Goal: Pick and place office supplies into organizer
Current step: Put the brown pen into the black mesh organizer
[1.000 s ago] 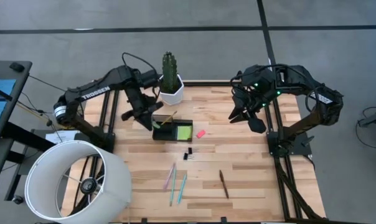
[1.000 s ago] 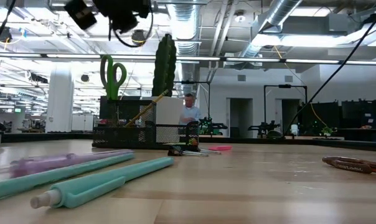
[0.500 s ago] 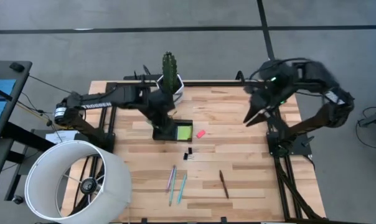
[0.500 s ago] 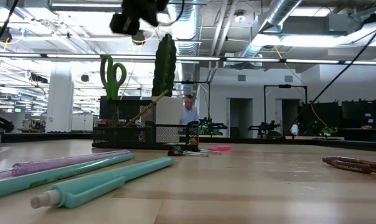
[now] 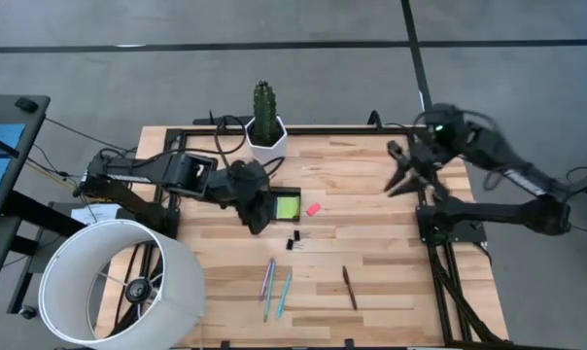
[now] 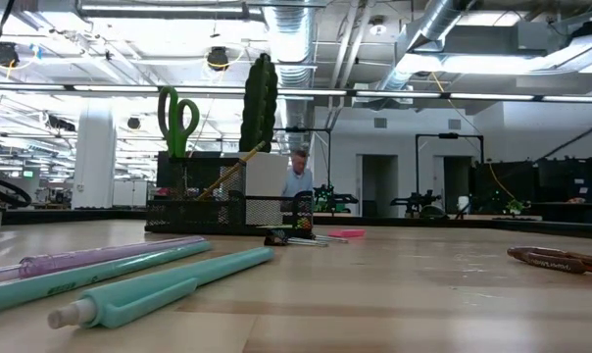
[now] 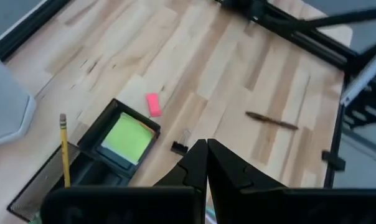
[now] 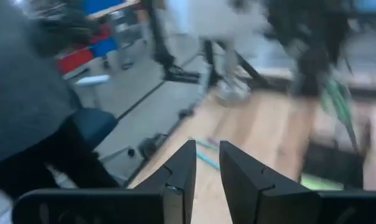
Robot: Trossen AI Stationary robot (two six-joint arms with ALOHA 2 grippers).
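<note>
Wooden table: light butcher-block top carrying every loose item, with the black mesh organizer towards its far left-centre.
Organizer contents: the lime-green sticky-note pad lies in one compartment; the green-handled scissors and a yellow pencil stand upright at the other end.
Left arm: the left gripper hovers over the organizer's near edge, fingers pressed together with nothing between them.
Right arm: the right gripper is raised near the table's far right edge, well apart from all the supplies; the jaws stand a narrow gap apart, empty.
Pens: the teal pen and purple pen lie side by side towards the near edge, long axes running roughly near-to-far; the dark pen lies to their right, likewise aligned.
Black binder clips: just on the near side of the organizer, the loose things closest to the left gripper.
Pink eraser: just right of the organizer, between the two grippers.
Judgement: the left arm is better placed for the clips or eraser, and would need to open first.
</note>
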